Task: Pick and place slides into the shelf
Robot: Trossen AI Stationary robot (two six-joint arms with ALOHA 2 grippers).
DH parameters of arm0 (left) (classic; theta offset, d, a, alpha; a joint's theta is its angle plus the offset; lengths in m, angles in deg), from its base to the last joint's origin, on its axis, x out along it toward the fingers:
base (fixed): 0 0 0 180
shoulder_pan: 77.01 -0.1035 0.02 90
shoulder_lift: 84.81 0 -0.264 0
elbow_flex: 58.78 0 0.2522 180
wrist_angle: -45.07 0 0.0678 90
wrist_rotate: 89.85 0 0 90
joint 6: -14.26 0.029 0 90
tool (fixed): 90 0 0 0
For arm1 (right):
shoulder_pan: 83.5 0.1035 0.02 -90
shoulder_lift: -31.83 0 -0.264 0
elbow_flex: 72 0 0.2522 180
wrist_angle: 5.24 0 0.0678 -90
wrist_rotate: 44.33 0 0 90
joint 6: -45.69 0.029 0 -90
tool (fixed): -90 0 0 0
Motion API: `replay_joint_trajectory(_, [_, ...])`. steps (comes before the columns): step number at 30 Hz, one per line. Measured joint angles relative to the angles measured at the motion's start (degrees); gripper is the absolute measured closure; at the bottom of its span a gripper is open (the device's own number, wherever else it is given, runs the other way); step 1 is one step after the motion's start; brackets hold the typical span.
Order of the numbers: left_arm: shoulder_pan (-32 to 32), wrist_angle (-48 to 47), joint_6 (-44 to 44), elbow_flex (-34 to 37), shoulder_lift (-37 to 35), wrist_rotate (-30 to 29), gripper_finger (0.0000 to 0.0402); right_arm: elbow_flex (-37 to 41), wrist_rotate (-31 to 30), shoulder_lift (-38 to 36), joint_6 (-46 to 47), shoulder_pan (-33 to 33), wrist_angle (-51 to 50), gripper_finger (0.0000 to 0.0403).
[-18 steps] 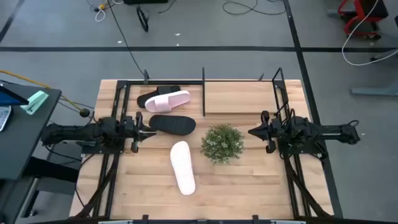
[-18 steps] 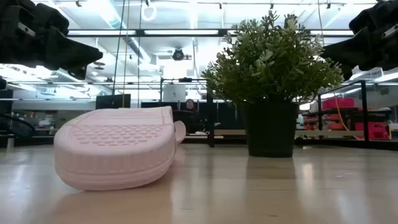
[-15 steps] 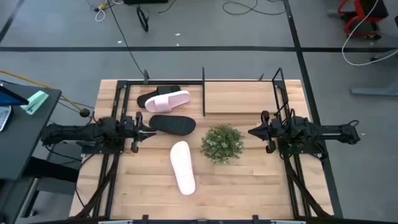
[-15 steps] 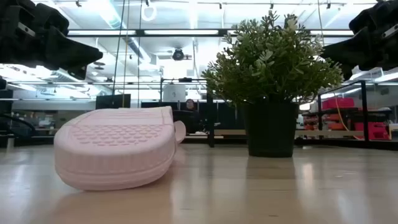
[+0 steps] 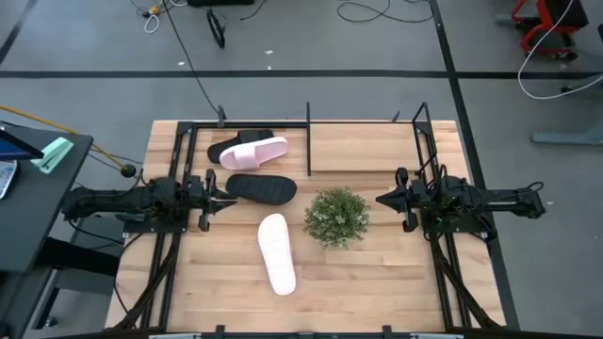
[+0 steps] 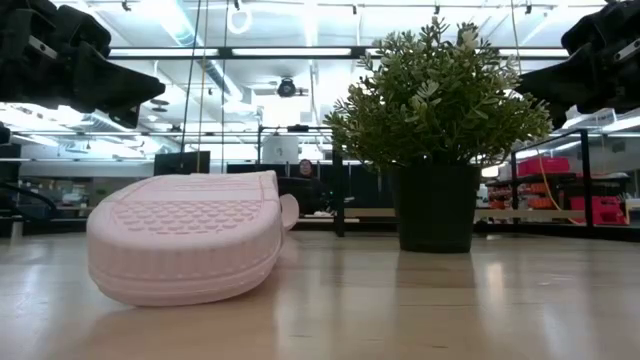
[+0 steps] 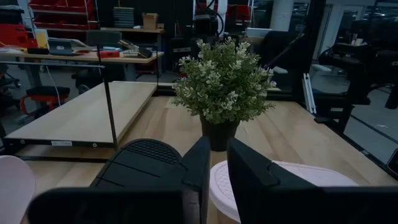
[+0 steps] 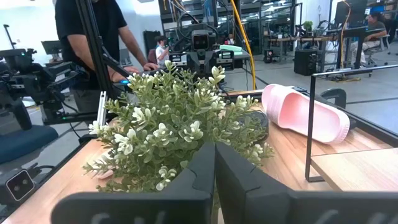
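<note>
1. High view, taking the middle of the pale wooden bench (image 5: 377, 273) as the clock centre: the low open shelf of thin black metal bars (image 5: 308, 123) runs along the 12 o'clock edge
2. Inside the shelf's left part, toward 11 o'clock, one pale pink wide-strap slide (image 5: 254, 152) lies partly over a black slide (image 5: 236, 143)
3. A second black slide (image 5: 261, 188) lies on the bench just outside the shelf, near 10 o'clock, touching neither of the other two
4. The second pale pink slide (image 5: 277, 252) lies sole-up toward 7 o'clock, lengthwise, well apart from the shelf; in the low view its ribbed sole (image 6: 185, 250) fills the near left
5. A small green bushy plant in a dark pot (image 5: 336, 216) stands near the centre, just beside the sole-up pink slide
6. The left end effector (image 5: 224, 191) hovers at 9 o'clock, its tips just beside the heel end of the lone black slide; its own wrist view shows the two dark fingers (image 7: 200, 165) with only a narrow gap and nothing between them
7. The right end effector (image 5: 384, 200) hovers at 3 o'clock, pointing at the plant, fingers (image 8: 202, 165) pressed together and empty
8. A person in dark clothes (image 8: 93, 37) stands beyond the bench in the right wrist view
</note>
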Motion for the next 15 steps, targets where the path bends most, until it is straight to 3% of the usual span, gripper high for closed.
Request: replay_joint_trajectory(15, [0.0,0.0,0.0,0.0,0.0,0.0,0.0344,0.0,0.0,0.0,0.0,0.0,0.0,0.0385])
